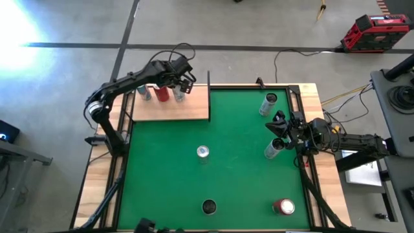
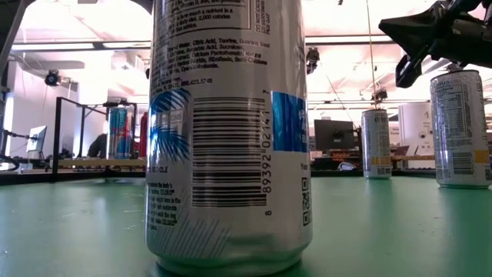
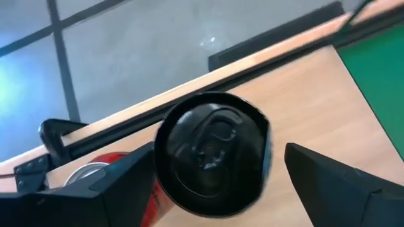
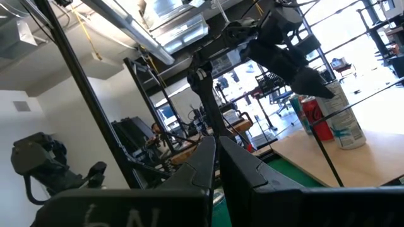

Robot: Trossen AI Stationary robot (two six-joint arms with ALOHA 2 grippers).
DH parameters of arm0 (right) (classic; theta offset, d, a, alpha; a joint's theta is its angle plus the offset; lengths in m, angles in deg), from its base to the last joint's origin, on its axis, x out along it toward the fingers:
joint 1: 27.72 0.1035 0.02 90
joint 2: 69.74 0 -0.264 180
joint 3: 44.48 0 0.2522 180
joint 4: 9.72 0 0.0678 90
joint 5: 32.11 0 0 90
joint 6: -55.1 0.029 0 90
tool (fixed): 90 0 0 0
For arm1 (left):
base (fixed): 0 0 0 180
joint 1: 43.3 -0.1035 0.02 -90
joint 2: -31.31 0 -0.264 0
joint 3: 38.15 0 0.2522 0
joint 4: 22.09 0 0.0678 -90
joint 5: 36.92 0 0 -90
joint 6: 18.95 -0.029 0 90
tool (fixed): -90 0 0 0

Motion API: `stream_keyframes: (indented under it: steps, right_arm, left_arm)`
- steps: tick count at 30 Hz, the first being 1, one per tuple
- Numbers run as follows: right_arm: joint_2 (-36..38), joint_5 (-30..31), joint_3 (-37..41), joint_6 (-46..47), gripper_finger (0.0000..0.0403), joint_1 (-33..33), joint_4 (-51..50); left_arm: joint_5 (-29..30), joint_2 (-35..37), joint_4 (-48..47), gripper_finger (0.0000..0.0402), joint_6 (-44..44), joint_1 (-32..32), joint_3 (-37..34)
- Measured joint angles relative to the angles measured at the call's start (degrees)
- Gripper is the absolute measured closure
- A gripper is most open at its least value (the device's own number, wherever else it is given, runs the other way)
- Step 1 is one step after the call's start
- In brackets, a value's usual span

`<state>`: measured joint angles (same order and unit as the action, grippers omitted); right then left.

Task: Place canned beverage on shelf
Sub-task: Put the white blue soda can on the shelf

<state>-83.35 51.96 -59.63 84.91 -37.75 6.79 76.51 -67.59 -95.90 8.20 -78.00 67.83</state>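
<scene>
The shelf (image 1: pixel 194 110), a light-wood board with thin black rods at the far-left corner of the green mat (image 1: pixel 239 149), already carries 3 cans near its far edge: a pale blue can (image 1: pixel 145 94), a red can (image 1: pixel 161 94) and a black-topped can (image 1: pixel 178 95) just beside it. The left gripper (image 1: pixel 183 79) hangs directly over that last can. In the left wrist view the black-topped can (image 3: pixel 211 151) sits between the 2 spread fingers (image 3: pixel 107 186), with clear air on the right side only, so the gripper is released and the can stands on the board on its own; the red can (image 3: pixel 95 173) shows close at its side. By my reading, this placement is finished or nearly so.

Much remains. 5 more cans stand on the mat: a silver can (image 1: pixel 203 152) in the middle, a black-topped one (image 1: pixel 209 206) and a red-topped one (image 1: pixel 284 206) at the near edge, and 2 silver cans (image 1: pixel 268 103) toward the right.

The right gripper (image 1: pixel 282 127) sits at the right side of the mat, just beside the nearer silver can (image 1: pixel 273 149) and above it. Its fingers (image 4: pixel 211 164) press together in its wrist view, clenched on nothing, so that can is not yet grasped.
</scene>
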Motion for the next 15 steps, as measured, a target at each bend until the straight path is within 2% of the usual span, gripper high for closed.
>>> stream_keyframes:
  steps: [5, 15]
  right_arm:
    - [0.0, 0.0, 0.0, 0.0, 0.039, 0.0, 0.0]
    - [0.0, 0.0, 0.0, 0.0, 0.039, 0.0, 0.0]
  left_arm:
    - [-1.9, 0.6, 0.0, 0.0077, -4.0, 0.0, 0.0]
    - [-2.0, 2.4, 1.2, 0.0077, -16.3, -0.1, 0.0]
